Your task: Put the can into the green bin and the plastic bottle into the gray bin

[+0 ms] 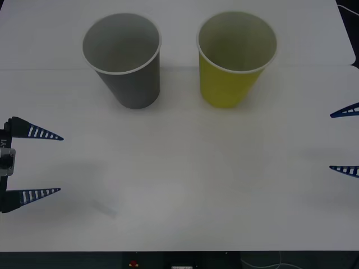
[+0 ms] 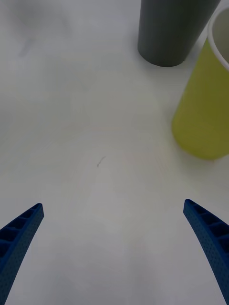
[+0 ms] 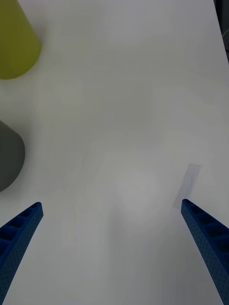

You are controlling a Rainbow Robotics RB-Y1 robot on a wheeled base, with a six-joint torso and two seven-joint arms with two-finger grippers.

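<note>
The gray bin (image 1: 132,78) stands upright at the back left of the white table, and the green bin (image 1: 227,84) stands upright beside it to the right, a small gap between them. The can and the plastic bottle are out of view. My left gripper (image 1: 60,163) hovers open at the left edge, nothing between its fingers. At the right edge my right gripper (image 1: 330,142) is open too and holds nothing. The right wrist view has the green bin (image 2: 202,114) and the gray bin (image 2: 169,33) beyond its gripper (image 2: 113,205). The left wrist view catches both the green bin (image 3: 14,43) and the gray bin (image 3: 7,157).
The white table (image 1: 179,168) spreads bare between the two grippers, in front of the bins. A small strip of clear tape (image 1: 106,207) lies near the left gripper, the same tape (image 3: 188,183) lying by one finger in the left wrist view. The table's front edge runs just below.
</note>
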